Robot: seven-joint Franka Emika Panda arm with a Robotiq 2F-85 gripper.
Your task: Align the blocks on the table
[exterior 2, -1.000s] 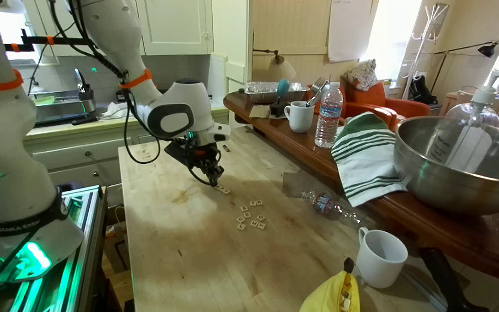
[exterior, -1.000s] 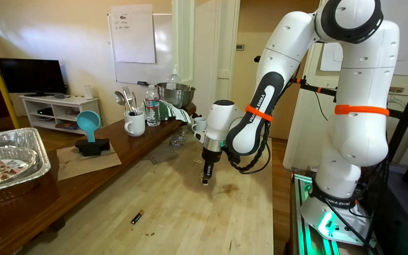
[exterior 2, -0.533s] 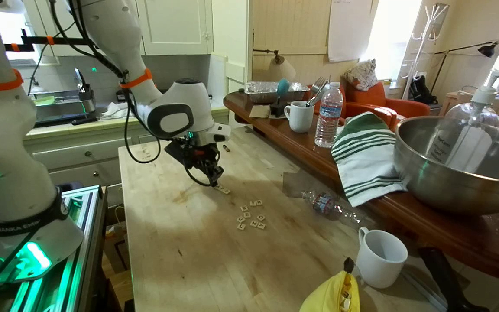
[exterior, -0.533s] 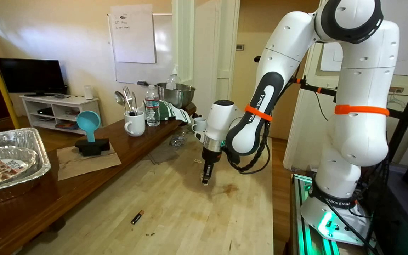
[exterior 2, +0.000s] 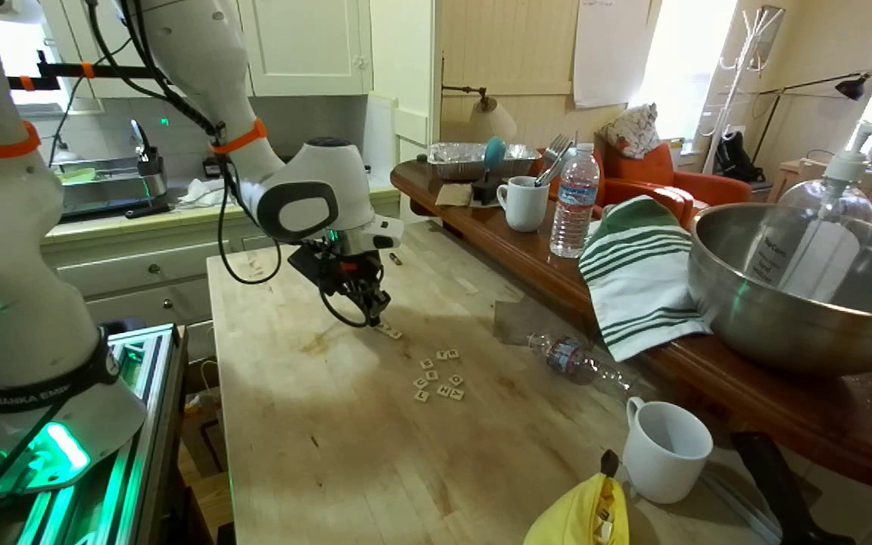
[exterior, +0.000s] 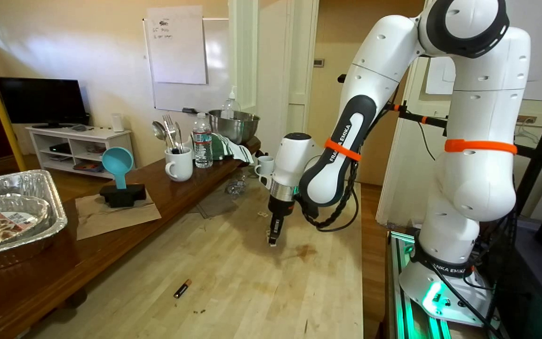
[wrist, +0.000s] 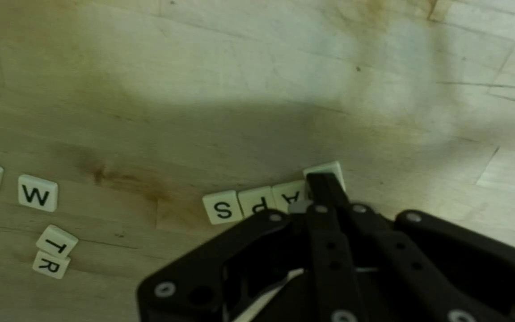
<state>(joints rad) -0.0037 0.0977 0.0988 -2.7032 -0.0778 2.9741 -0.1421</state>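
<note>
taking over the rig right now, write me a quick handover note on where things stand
Gripper: shut, low over the table, tip covering part of the end block; can't tell if touching.
Blocks: S block, P block, A block and end block form a short row; W block, T block, R block and other loose blocks lie scattered.
Done: S, P and A roughly in line.
Left: end block looks slightly out of line, so probably straighten it; maybe add the loose ones.

Pale lettered blocks (wrist: pixel 223 207) lie on the wooden table (exterior 2: pixel 345 454), some lined up.
</note>
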